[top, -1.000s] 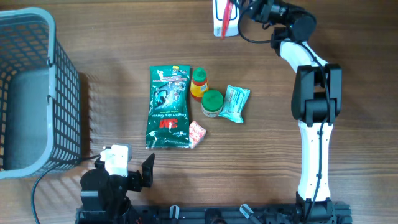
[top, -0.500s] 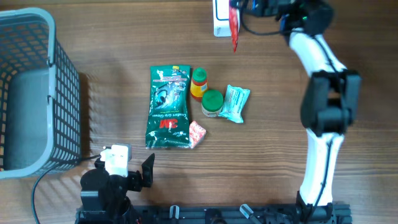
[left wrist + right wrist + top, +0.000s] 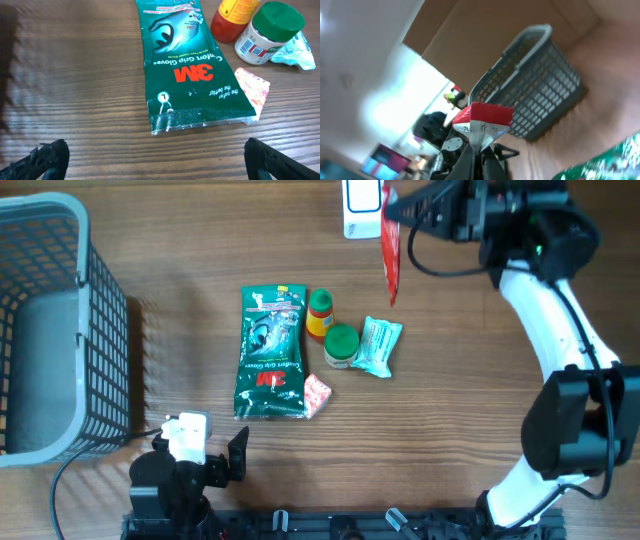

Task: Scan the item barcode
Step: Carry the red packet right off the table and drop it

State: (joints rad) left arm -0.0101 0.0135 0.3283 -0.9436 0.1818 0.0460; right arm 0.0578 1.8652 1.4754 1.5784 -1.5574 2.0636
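**Overhead and wrist views, scanning station.** The right gripper [image 3: 393, 202] is at the far edge of the wooden table [image 3: 200, 240]. Its fingers are pressed together on the top edge of a flat red-and-white foil sachet [image 3: 389, 255]. The sachet hangs clear of the table, just right of a white upright box [image 3: 358, 208], presumably the scanner. In the right wrist view the sachet's serrated end [image 3: 482, 120] stands up from the closed fingertips. Small print shows on its white band, but no barcode can be made out.

The left gripper [image 3: 160, 162] waits at the near edge with its fingers spread wide and nothing between them.

Five items lie mid-table:
- a green 3M glove pack [image 3: 270, 355];
- a yellow bottle with a green cap [image 3: 319, 313];
- a white jar with a green lid [image 3: 340, 345];
- a pale teal crinkled pouch [image 3: 378, 345];
- a small pink patterned sachet [image 3: 316, 395], touching the glove pack's near right corner.

A grey mesh basket [image 3: 110, 350] stands at the far left.

**Progress:** the pick-up appears done, and the item is beside the scanner. Whether a scan has registered cannot be told. What seems to be left is carrying the item away from the scanner and then setting the item down.
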